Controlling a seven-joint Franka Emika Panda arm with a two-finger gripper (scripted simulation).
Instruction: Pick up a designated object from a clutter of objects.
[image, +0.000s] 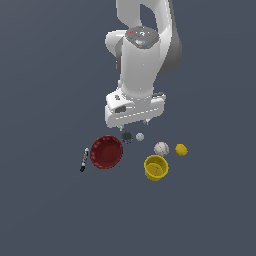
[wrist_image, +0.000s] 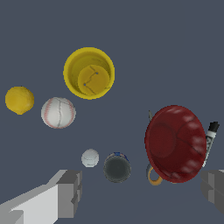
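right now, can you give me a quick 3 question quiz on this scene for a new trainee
1. True or false: the open hand is holding the small dark round tin.
2. Multiple choice: in the wrist view, which thing lies closest to the tin? A) yellow lemon B) small plain white ball C) stitched white baseball
3. Fill in: the black marker pen lies beside the red ____, on the exterior view's left of it.

Key:
1. False; the fingers stand apart, off the tin.
2. B
3. bowl
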